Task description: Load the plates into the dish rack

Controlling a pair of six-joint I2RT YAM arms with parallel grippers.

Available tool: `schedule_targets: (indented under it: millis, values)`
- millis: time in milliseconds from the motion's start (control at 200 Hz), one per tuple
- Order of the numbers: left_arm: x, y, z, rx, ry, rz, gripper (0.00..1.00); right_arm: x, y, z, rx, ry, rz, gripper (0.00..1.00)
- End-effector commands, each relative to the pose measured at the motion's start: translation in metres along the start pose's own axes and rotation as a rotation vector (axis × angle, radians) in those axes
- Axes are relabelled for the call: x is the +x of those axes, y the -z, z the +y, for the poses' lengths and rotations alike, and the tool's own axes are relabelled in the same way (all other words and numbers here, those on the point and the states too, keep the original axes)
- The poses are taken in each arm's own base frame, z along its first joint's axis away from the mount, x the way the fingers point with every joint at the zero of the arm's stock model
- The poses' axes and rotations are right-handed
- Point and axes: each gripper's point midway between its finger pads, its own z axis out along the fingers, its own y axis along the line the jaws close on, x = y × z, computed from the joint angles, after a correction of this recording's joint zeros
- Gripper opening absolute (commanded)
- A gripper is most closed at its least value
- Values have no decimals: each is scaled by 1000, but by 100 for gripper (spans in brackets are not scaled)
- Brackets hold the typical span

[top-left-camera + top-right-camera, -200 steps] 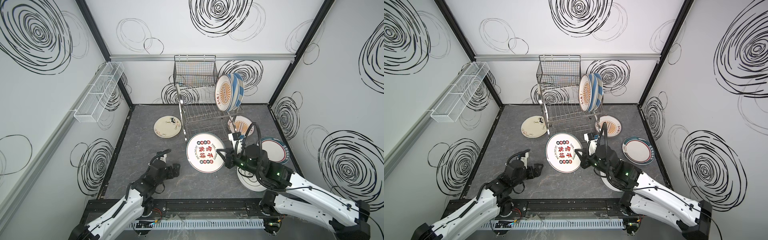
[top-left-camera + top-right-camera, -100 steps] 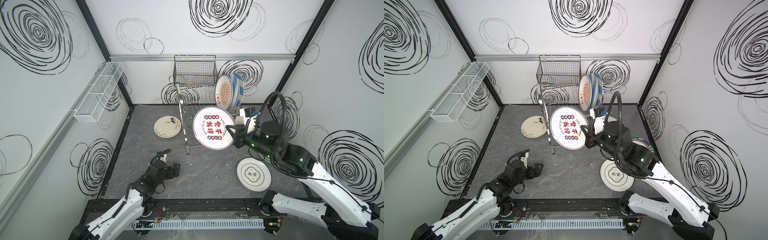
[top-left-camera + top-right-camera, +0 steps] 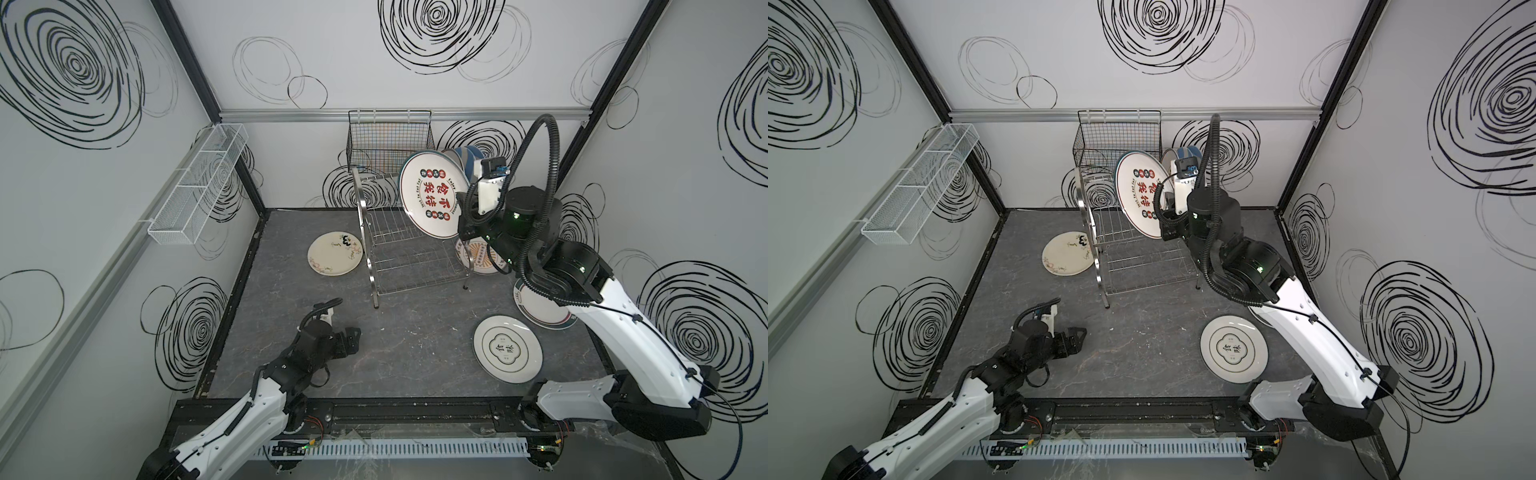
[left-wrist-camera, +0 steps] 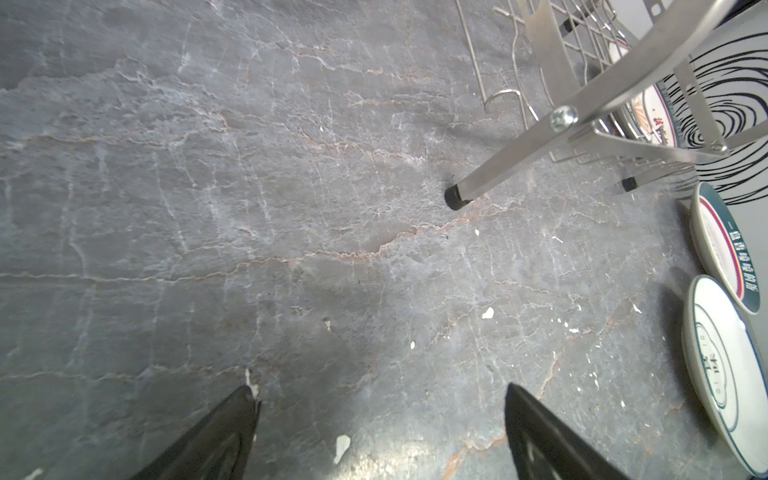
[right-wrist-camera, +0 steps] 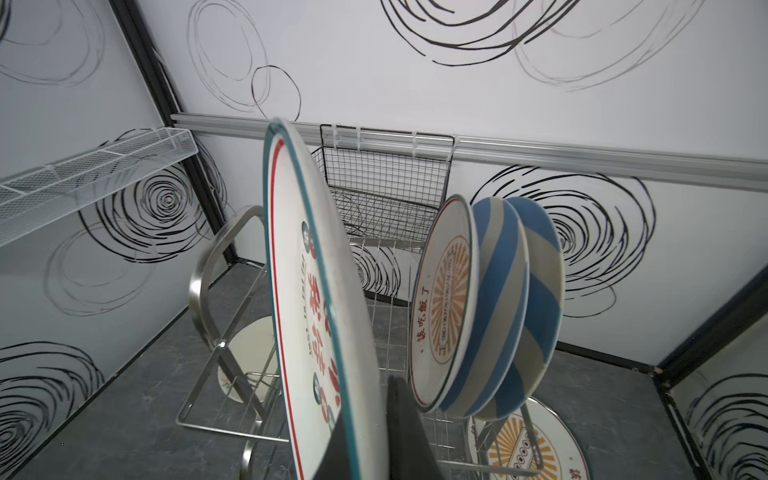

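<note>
Big red and black Chinese signs and the small word "Enjoy" can be read on the round white plate (image 3: 432,195). It has a blue-green rim, which is pinched by the right pincer (image 5: 372,415), and it is held upright over the top of the shiny steel-wire dish rack (image 3: 399,253). Near it, an orange sunburst plate (image 5: 446,307) with red Chinese signs and two blue-and-white striped plates (image 5: 503,307) are stood in the slots. "食味" is written on a white plate (image 3: 508,348) laid flat on the grey, cracked-stone tabletop (image 3: 415,357). The left pincer (image 4: 378,395) is spread wide, with nothing held, low over the tabletop.
</note>
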Motion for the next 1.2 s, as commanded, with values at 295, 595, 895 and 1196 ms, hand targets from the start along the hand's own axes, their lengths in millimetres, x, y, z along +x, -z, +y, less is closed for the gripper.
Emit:
schedule_targets:
  millis: [295, 595, 895, 1196]
  values:
    - [-3, -1, -2, 7, -12, -9, 96, -41, -12, -39, 315, 27, -192, 0]
    - [-2, -2, -3, 14, -14, -6, 96, -24, -39, -34, 396, 60, -158, 0]
    - [-1, -2, -3, 18, -16, -4, 96, -14, -61, -26, 418, 55, -152, 0]
    - [-1, -2, -5, 26, -19, -2, 96, -2, -78, -24, 428, 68, -132, 0]
